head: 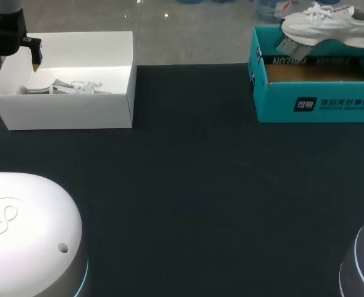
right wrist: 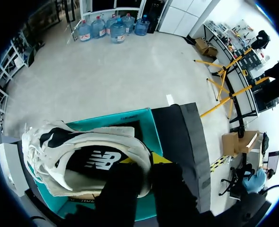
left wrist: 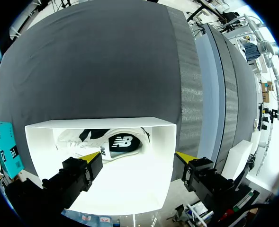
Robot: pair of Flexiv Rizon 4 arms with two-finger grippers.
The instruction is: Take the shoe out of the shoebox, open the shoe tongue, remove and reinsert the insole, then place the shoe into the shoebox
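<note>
From above, the dark bench (head: 188,185) carries two boxes along its far edge. At the far left corner stands a white box (head: 64,114), open on top, with a pale shoe (head: 70,86) standing upright on the floor of it. The left gripper (head: 15,62) hangs over that box's far left corner, its yellow tips apart and touching nothing. At the far right corner sits the teal shoebox (head: 317,102), also open, and a white sneaker (head: 330,25) is up in the air above its far rim, sole down and clear of the cardboard. What holds it I cannot make out from here. Two white rounded arm bases (head: 27,229) fill the near corners.

From the left wrist, the left gripper (left wrist: 138,158) stands wide open over the white box (left wrist: 165,142). The pale shoe (left wrist: 111,144) lies ahead of the fingers against the box's wall, untouched. The bench (left wrist: 106,61) stretches beyond, with the teal shoebox (left wrist: 4,151) off at its far end.

From the right wrist, the right gripper (right wrist: 144,160) is clamped on the white sneaker (right wrist: 82,151) at the collar near the heel, one finger inside the opening and one outside. The sneaker hangs over the open teal shoebox (right wrist: 148,118), which sits at the bench (right wrist: 186,142) corner.
</note>
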